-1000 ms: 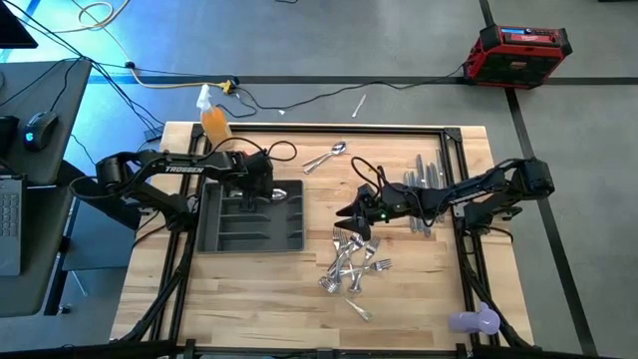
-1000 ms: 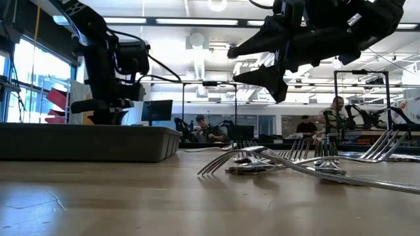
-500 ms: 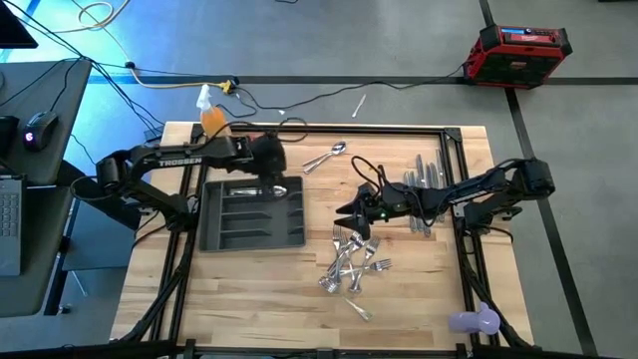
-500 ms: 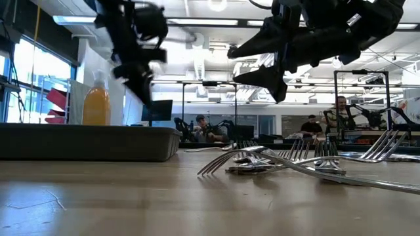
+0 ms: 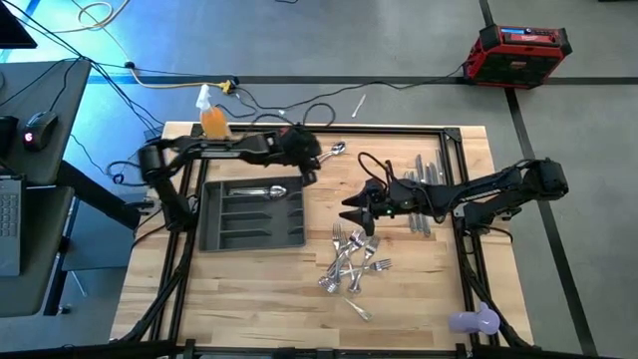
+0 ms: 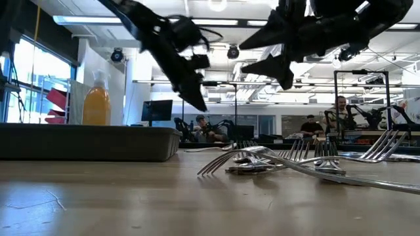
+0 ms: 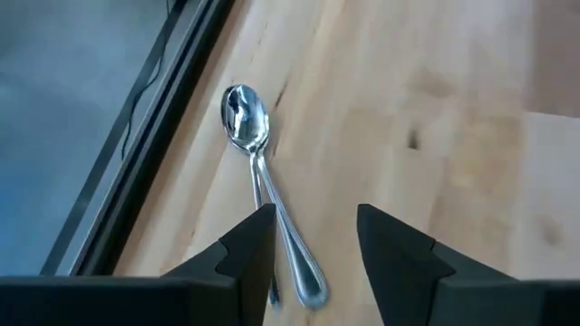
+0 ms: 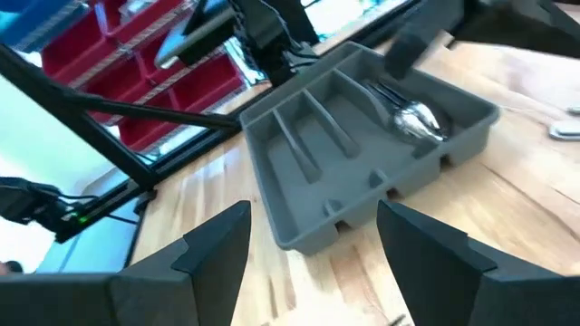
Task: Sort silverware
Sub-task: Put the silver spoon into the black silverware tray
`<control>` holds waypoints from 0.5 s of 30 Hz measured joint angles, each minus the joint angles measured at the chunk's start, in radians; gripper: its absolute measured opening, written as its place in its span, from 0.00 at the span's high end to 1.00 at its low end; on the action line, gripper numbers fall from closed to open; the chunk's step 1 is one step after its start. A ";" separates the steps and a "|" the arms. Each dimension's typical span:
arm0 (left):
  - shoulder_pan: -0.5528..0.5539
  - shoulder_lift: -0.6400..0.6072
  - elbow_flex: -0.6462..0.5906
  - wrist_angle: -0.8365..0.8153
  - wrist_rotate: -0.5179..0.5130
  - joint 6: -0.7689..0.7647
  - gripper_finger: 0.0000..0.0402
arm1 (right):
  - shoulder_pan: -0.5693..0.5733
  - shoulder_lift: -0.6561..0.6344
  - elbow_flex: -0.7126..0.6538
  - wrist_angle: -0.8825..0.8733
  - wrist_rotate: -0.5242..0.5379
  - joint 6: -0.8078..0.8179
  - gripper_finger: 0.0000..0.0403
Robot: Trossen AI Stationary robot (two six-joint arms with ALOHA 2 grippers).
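2 spoons (image 7: 267, 195) lay on the counter (image 5: 259, 289) just past the tray (image 5: 249, 214), left hand (image 7: 313, 240) over them, released, empty. Spoons sat in the tray's far compartment. Right hand (image 5: 351, 212) hung released above the fork pile (image 5: 351, 267); knives (image 5: 424, 179) lay beyond it.
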 joint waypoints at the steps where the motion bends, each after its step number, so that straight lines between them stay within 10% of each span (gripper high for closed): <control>1: 0.004 0.037 0.037 -0.012 -0.014 0.000 0.62 | 0.000 0.000 0.000 -0.012 0.000 0.001 0.43; 15: 0.004 0.235 0.324 -0.340 -0.074 0.027 0.56 | 0.023 0.001 0.000 -0.218 0.174 -0.031 0.43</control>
